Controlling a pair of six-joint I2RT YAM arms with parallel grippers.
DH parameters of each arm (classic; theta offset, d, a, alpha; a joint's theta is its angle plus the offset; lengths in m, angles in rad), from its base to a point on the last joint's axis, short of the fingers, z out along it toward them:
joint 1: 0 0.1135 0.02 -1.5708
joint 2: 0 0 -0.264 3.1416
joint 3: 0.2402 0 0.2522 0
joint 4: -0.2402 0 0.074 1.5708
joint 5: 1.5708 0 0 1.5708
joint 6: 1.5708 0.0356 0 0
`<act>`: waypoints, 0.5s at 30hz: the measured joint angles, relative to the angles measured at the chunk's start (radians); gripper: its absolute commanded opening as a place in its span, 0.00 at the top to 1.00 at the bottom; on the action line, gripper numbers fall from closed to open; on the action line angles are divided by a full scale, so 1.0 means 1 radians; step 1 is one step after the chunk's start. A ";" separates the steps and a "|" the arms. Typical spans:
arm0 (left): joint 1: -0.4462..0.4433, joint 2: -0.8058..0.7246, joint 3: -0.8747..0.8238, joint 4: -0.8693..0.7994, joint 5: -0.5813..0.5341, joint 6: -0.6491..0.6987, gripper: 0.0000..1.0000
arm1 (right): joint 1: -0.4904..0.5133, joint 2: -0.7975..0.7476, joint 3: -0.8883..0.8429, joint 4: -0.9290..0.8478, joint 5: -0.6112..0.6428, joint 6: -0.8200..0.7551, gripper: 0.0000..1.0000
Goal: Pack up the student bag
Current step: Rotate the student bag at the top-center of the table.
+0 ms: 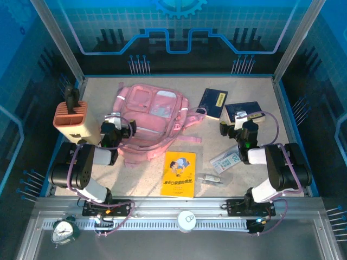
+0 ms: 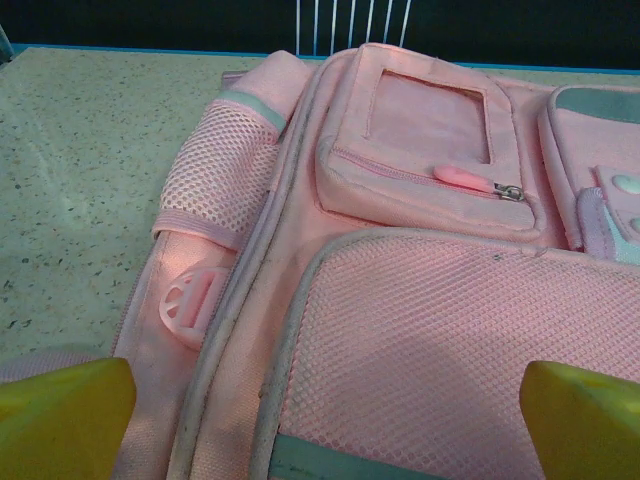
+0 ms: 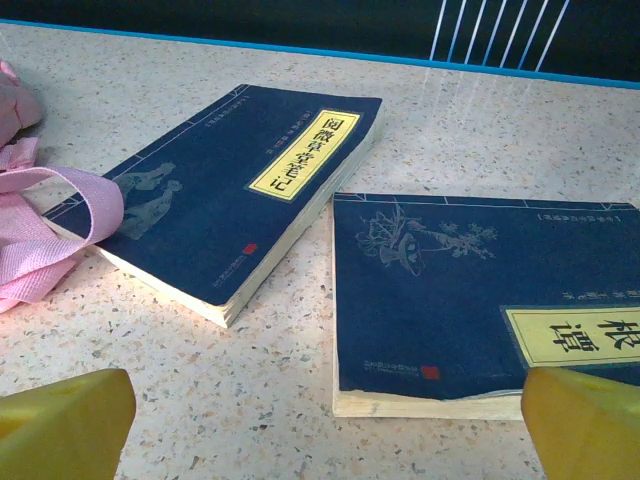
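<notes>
The pink student bag point(image 1: 149, 116) lies flat on the table's middle-left, front pockets up. My left gripper point(image 1: 115, 118) hovers at its left side, open; in the left wrist view its yellow fingertips point(image 2: 65, 415) stand wide apart over the mesh front pocket point(image 2: 440, 340), holding nothing. A zipped pocket with a pink pull point(image 2: 462, 180) lies further up the bag. My right gripper point(image 1: 246, 118) is open beside two dark blue books point(image 3: 240, 180) point(image 3: 470, 290), its fingertips point(image 3: 585, 420) spread over bare table. A pink strap point(image 3: 60, 220) rests on the left book's corner.
An orange-and-cream pen holder point(image 1: 71, 120) stands left of the bag. A yellow book point(image 1: 179, 174), a printed packet point(image 1: 226, 161) and a small clear item point(image 1: 210, 178) lie in front. An alarm clock point(image 1: 65, 230) sits on the near rail.
</notes>
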 measured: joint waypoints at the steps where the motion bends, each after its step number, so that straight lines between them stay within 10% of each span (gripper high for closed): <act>1: 0.000 0.000 0.000 0.000 0.000 0.000 0.01 | 0.000 0.000 0.000 0.000 0.000 0.000 0.01; 15: 0.000 0.000 0.000 0.000 0.006 0.000 0.01 | 0.000 0.000 0.000 0.000 0.000 0.000 0.00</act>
